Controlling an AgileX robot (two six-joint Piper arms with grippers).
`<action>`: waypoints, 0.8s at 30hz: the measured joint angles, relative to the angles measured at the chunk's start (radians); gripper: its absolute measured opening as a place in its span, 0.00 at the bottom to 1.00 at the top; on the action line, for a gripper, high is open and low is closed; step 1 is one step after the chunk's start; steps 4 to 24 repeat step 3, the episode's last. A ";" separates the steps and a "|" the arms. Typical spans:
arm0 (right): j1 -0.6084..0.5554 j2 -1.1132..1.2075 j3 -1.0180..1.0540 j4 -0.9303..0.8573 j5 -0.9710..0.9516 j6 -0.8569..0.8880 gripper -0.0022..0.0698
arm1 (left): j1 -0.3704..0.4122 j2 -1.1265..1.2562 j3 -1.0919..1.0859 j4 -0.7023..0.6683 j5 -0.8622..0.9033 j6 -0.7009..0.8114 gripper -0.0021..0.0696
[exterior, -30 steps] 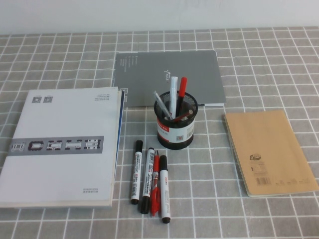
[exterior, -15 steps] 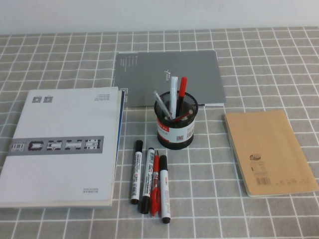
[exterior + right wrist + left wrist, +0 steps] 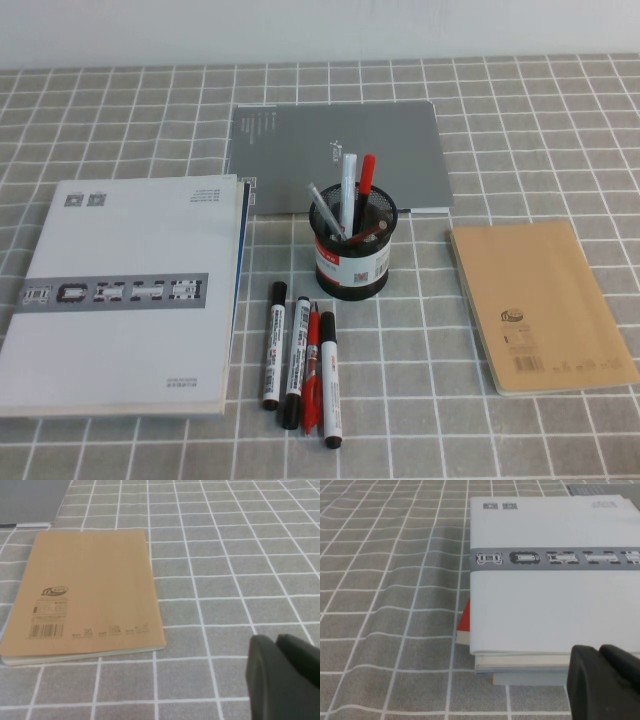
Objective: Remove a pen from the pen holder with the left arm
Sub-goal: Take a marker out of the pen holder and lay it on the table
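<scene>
Grid-cloth table (image 3: 520, 130): left gripper (image 3: 599, 651) near white book (image 3: 550, 600), right gripper (image 3: 276, 641) near tan notebook (image 3: 90, 590), both cropped, fingers (image 3: 582, 680) closed.

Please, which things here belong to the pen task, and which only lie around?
For the job: pen holder, pens standing in it, left gripper by the white book.
Lying about: white book, grey book, brown notebook, four loose markers, right gripper beside the notebook.
</scene>
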 joint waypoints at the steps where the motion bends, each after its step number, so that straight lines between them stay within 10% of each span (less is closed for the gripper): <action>1: 0.000 0.000 0.000 0.000 0.000 0.000 0.01 | 0.000 0.000 0.000 0.000 0.000 0.000 0.02; 24: 0.000 0.000 0.000 0.000 0.000 0.000 0.01 | 0.000 0.000 0.000 0.000 0.000 0.000 0.02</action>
